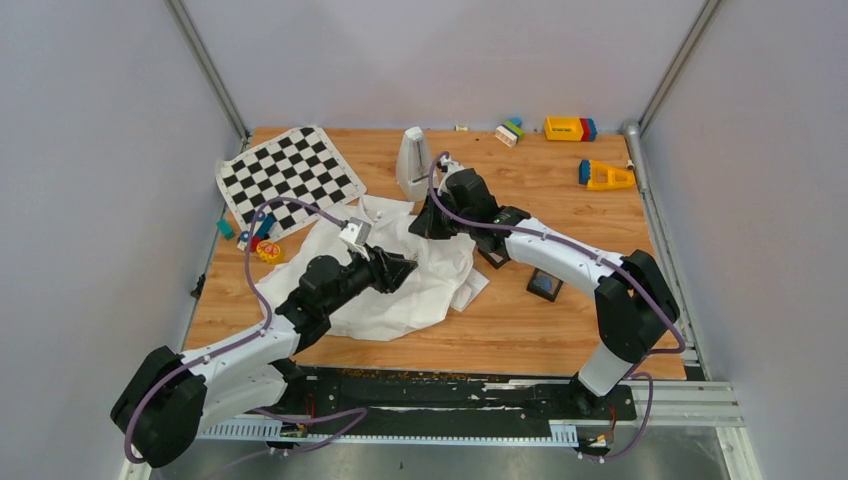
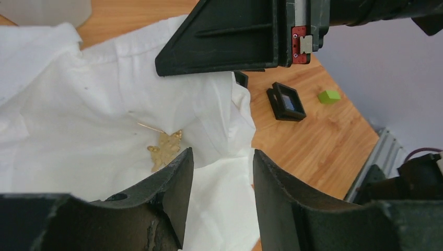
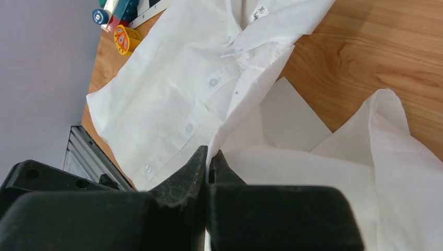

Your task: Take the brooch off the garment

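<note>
The white shirt lies crumpled on the wooden table. The brooch, a small gold butterfly, is pinned on the cloth in the left wrist view, just beyond my left finger. My left gripper is open above the shirt, with nothing between its jaws. My right gripper is shut on a thin fold of the shirt at its far edge. In the top view the left gripper is over the shirt's middle and the right gripper at its upper right.
A chequered mat lies at the back left with small toys beside it. A white metronome-shaped object stands behind the shirt. Black square boxes sit to the right, and coloured blocks along the back edge.
</note>
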Available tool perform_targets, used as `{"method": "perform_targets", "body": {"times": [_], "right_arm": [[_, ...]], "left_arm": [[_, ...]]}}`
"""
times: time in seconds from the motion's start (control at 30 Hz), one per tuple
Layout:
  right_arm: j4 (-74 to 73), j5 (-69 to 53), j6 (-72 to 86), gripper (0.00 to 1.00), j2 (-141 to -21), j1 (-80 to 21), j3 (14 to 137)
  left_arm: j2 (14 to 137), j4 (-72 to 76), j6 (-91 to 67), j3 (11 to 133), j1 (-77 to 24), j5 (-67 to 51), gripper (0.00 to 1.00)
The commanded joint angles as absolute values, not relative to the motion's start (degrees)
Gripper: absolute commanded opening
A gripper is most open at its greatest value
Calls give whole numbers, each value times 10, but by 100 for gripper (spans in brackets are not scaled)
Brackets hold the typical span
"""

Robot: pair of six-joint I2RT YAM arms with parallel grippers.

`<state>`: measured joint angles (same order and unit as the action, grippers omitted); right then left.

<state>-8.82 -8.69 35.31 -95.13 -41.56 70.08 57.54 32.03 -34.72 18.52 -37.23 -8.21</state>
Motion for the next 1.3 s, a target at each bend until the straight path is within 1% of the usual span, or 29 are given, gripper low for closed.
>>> {"method": "perform_targets", "body": {"times": [0.0,0.13,0.3,0.5,0.67,0.87,0.93,1.0,1.03,1.07,1.1,1.17,1.27], "right_arm": [[-58,-140,369,0,-940,-413,711],[-61,-163,377,0,-942,-412,712],[-66,-205,374,0,-950,-411,719],[-75,-235,384,0,-955,-409,724],[-74,-252,396,0,-962,-409,728],[-74,-261,400,0,-961,-409,727],[-74,-263,401,0,-958,-409,724],[-73,-263,402,0,-955,-408,720],[-73,-264,402,0,-954,-408,718],[-73,-265,403,0,-952,-407,716],[-73,-265,404,0,-951,-406,714],[-73,-269,407,0,-948,-403,709],[-73,-278,412,0,-944,-398,704]], "left_arm": [[564,365,-179,166,-378,-77,53],[576,373,-141,166,-380,-78,49],[572,418,-95,139,-381,-99,46],[563,430,-58,125,-382,-99,47],[598,452,-43,127,-386,-102,47],[646,489,-10,131,-396,-122,50],[658,493,-3,134,-400,-119,49],[663,492,-1,135,-401,-112,44],[663,490,-1,135,-402,-109,37],[662,485,6,136,-402,-102,34],[659,477,10,137,-402,-98,28],[656,470,18,137,-402,-90,24],[658,465,22,139,-402,-83,25]]}}
